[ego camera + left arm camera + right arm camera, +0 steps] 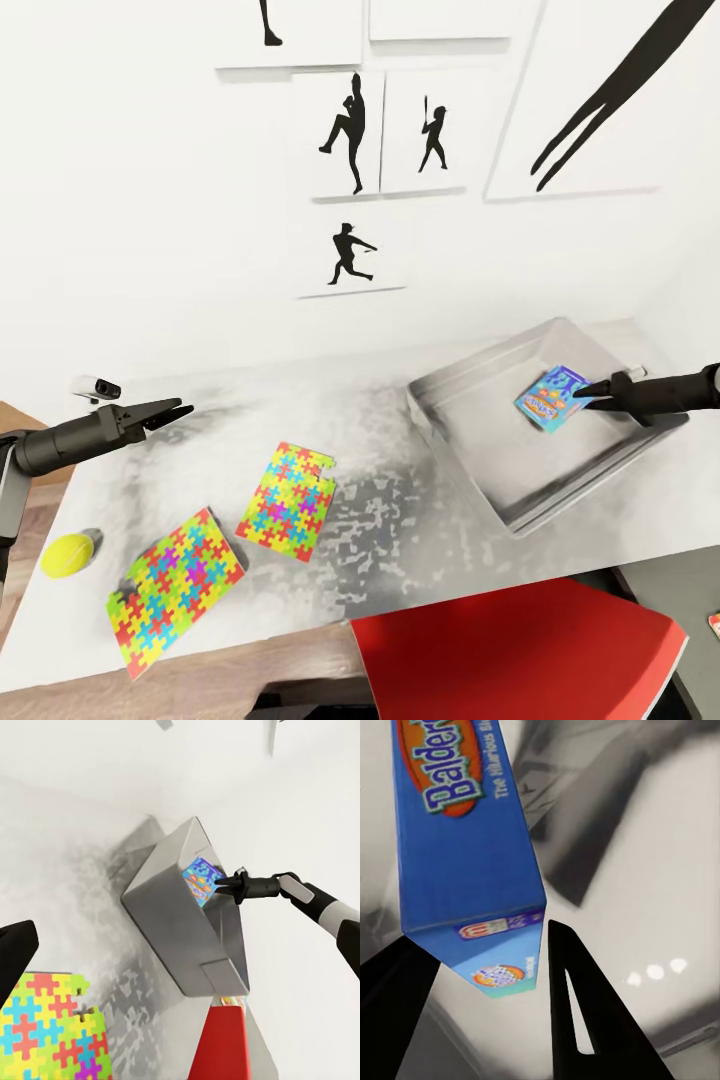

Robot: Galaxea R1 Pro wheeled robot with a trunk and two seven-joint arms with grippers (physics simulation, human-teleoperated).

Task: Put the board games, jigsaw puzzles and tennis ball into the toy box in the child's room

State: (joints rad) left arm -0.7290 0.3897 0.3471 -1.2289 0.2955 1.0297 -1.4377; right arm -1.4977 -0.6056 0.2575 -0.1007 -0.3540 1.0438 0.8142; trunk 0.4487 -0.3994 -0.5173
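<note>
Two jigsaw puzzles [240, 540], one tennis ball [67, 554], one board game [551, 395] in toy box [470, 400]

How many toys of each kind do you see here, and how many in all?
Jigsaw puzzles: 2, one and another, both on the table
Tennis balls: 1, on the table
Board games: 2, one at the right pincer over the toy box and one partly in view at the right edge, on the grey surface
Total: 5 toys

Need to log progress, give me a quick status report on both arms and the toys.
Right gripper holds blue board game over toy box. Left gripper empty above table. Two jigsaw puzzles, tennis ball still out.
</note>
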